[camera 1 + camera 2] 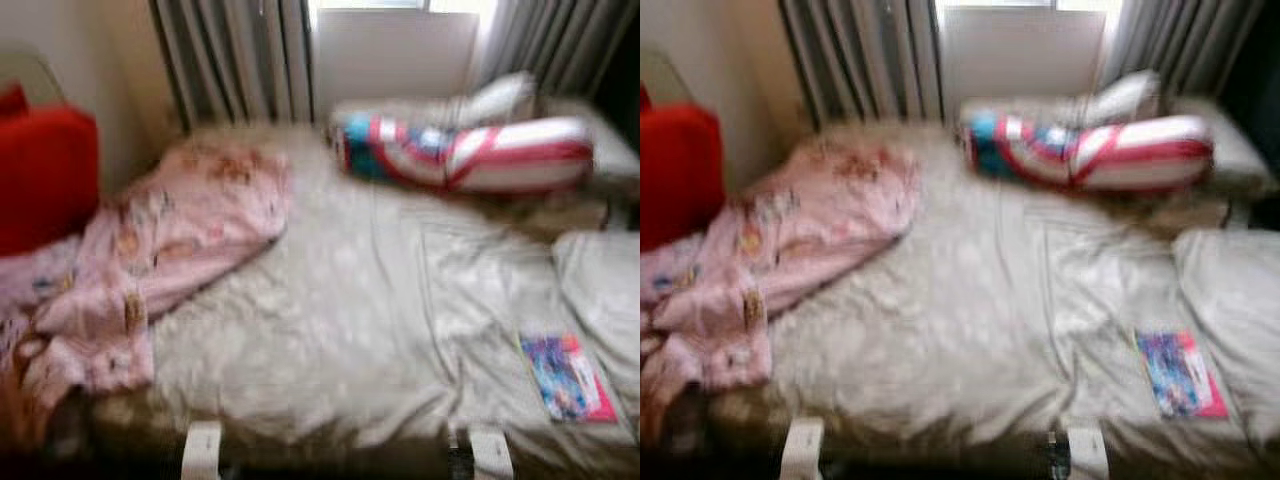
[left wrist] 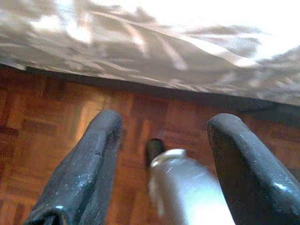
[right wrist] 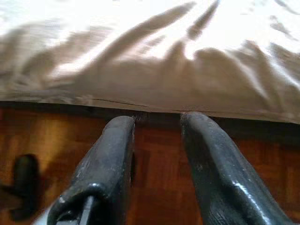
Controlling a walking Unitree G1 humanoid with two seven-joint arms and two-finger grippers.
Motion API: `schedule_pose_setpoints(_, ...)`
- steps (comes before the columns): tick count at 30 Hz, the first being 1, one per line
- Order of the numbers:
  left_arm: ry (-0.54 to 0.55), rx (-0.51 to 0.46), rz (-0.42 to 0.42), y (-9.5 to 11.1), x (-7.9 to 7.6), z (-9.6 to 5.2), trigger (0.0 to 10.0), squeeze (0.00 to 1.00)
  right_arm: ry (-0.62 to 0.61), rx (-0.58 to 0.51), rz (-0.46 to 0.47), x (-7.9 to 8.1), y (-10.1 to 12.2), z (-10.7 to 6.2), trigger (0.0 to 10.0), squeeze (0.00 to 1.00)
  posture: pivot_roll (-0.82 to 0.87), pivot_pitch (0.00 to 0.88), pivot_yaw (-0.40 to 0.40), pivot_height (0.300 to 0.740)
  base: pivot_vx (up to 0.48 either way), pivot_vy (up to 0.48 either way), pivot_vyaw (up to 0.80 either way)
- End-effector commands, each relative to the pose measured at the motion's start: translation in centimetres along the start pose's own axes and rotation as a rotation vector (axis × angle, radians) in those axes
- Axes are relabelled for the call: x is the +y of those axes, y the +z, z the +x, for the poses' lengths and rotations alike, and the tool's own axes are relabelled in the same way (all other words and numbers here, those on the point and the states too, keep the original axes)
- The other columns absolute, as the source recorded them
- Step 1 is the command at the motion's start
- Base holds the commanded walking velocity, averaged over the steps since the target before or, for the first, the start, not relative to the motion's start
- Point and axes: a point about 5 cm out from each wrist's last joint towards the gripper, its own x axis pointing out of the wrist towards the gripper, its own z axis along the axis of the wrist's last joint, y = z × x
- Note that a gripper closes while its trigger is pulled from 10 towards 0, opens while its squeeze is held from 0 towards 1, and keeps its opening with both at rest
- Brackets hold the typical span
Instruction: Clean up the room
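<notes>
A bed with a crumpled beige duvet (image 1: 340,300) lies before me, blurred. A pink patterned blanket (image 1: 160,250) is bunched on its left side, next to a red pillow (image 1: 45,175). A red, white and blue striped bolster (image 1: 470,150) lies across the far end. A colourful thin book (image 1: 565,378) rests on the duvet at the near right. My left gripper (image 2: 166,119) hangs open over the parquet floor (image 2: 47,122) by the bed's edge. My right gripper (image 3: 158,117) is also open, empty, just below the hanging duvet edge (image 3: 150,79).
Grey curtains (image 1: 235,60) and a bright window (image 1: 395,40) stand behind the bed. A white pillow (image 1: 495,100) lies beyond the bolster. Another cushion (image 1: 605,290) sits at the right edge. Two pale blocks (image 1: 200,450) show at the bed's near edge. A silver limb (image 2: 187,187) shows past the left fingers.
</notes>
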Motion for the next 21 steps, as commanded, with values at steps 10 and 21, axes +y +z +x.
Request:
schedule_pose_setpoints(10,0.025,0.029,0.002,-0.67,1.01,-0.2,10.0,0.0,0.022,-0.016,-0.004,0.72,0.56,0.19,10.0,0.0,-0.09,0.0,-0.025,0.74,0.0,0.426,0.0)
schedule_pose_setpoints(21,0.027,0.03,0.001,-0.64,1.11,-0.2,10.0,0.0,0.024,-0.014,-0.009,0.76,0.57,0.2,10.0,0.0,-0.09,0.0,-0.024,0.74,0.0,0.424,0.0)
